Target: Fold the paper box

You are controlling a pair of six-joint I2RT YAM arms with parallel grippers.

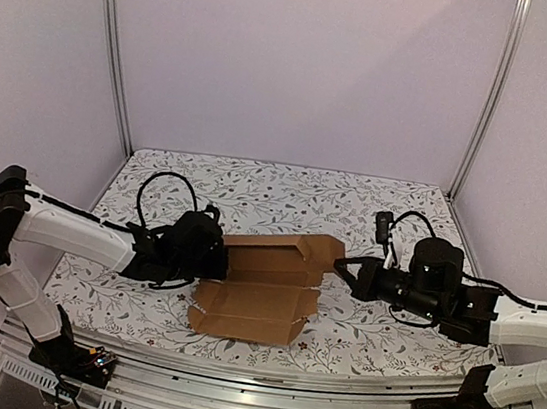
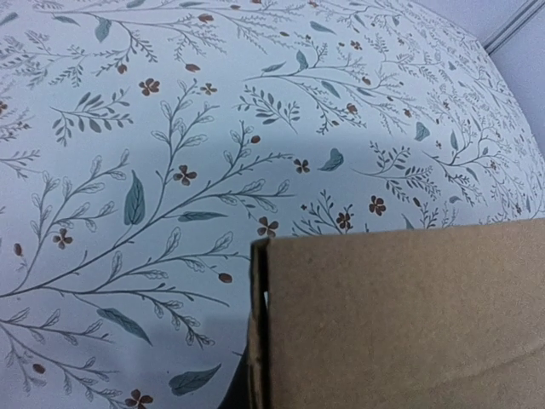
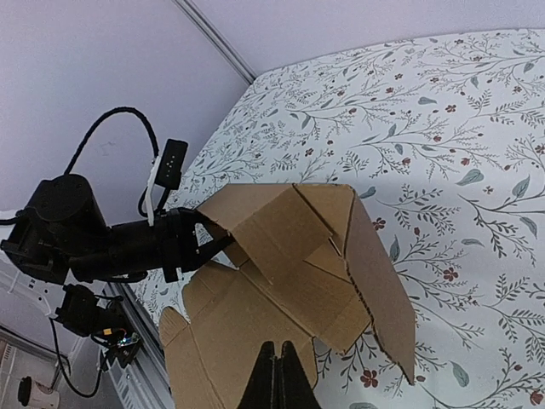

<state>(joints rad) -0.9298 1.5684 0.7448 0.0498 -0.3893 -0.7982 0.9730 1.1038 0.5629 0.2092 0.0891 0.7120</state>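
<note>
The paper box (image 1: 256, 298) is a plain brown die-cut carton, partly folded, in the middle of the table. Its back panel and side flaps stand up, and its front flap lies flat toward the near edge. My left gripper (image 1: 214, 257) is at the box's left side, shut on a raised flap. In the left wrist view the cardboard (image 2: 400, 315) fills the lower right and hides the fingers. My right gripper (image 1: 338, 266) is just off the box's right wall. In the right wrist view its fingertips (image 3: 277, 371) are pressed together and empty, above the box (image 3: 289, 256).
The table has a floral cover (image 1: 256, 187). Aluminium posts (image 1: 113, 42) and pale walls close in the back and sides. A metal rail (image 1: 249, 388) runs along the near edge. The left arm (image 3: 85, 239) shows in the right wrist view.
</note>
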